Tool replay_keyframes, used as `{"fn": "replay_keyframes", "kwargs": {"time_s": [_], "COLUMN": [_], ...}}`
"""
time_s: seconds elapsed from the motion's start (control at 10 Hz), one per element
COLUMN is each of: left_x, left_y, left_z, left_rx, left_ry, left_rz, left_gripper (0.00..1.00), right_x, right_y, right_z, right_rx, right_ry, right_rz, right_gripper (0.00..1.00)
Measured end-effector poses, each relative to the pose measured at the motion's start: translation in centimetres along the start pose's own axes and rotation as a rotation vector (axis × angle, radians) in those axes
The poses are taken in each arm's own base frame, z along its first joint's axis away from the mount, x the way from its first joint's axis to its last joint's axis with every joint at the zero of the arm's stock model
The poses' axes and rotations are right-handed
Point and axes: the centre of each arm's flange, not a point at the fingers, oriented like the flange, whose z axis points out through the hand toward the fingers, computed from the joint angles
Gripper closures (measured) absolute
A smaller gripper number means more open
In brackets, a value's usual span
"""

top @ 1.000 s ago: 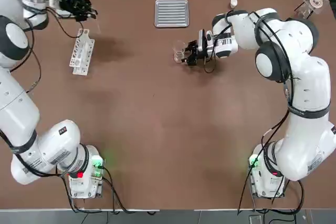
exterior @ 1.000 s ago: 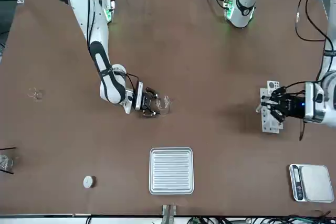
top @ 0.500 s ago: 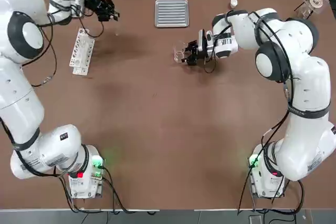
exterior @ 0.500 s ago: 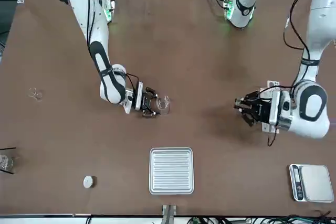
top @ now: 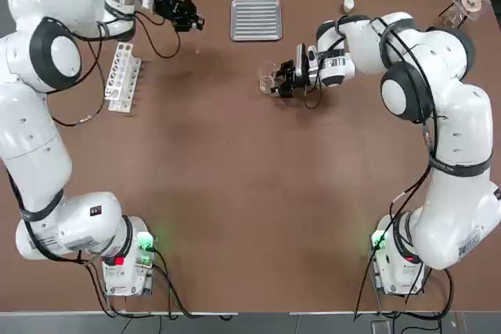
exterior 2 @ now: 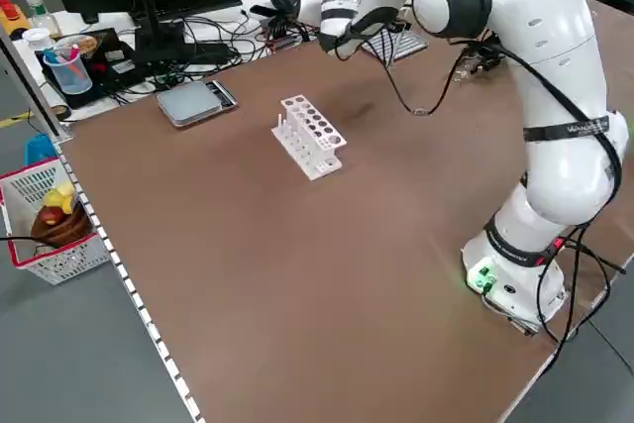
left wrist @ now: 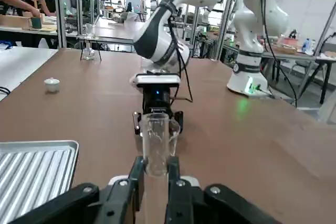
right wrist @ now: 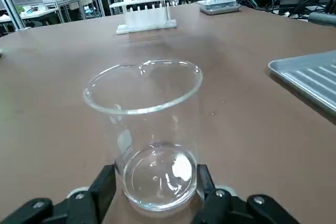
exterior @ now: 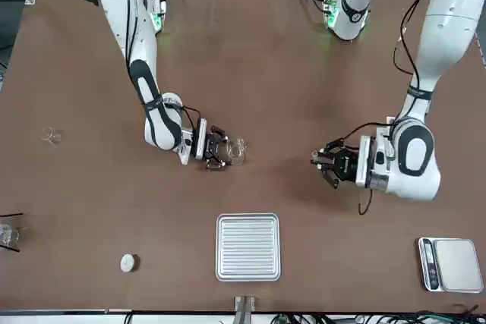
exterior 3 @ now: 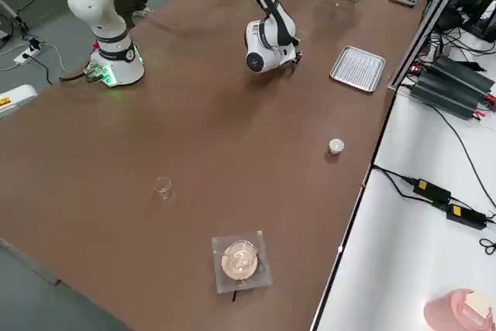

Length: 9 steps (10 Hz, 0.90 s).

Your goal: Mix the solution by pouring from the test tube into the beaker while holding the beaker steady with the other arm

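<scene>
Beaker (top: 268, 81) sits mid-table, clamped by the right gripper (top: 280, 81). Left gripper (left wrist: 154, 179) pinches the test tube (left wrist: 156, 145) upright, off to the beaker's far left, so it needs to travel right before tipping.

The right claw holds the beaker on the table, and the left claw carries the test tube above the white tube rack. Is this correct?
Not quite. In the top view the left claw carries the test tube well past the rack, near the metal tray. The right claw does hold the beaker.
</scene>
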Motion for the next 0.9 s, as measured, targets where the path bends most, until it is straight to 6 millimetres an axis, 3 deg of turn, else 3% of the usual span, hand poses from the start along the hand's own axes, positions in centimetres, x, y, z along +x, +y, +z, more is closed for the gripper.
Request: {"fn": "replay_keyframes", "kwargs": {"time_s": [0.3,0.9], "left_x": [1.4,2.6], "left_y": [-1.3,-1.7], "left_z": [5.9,11.8], "left_rx": [0.055,0.107], "left_ry": [-0.066,-0.152], "left_rz": [-0.034,-0.084], "left_gripper": [0.79,0.79], "right_x": [0.0,0.0], "right_y": [0.0,0.0], "right_z": [0.0,0.0], "right_rx": [0.0,0.0], "right_ry": [0.0,0.0], "right_rz": [0.0,0.0], "right_gripper": [0.31,0.31]}}
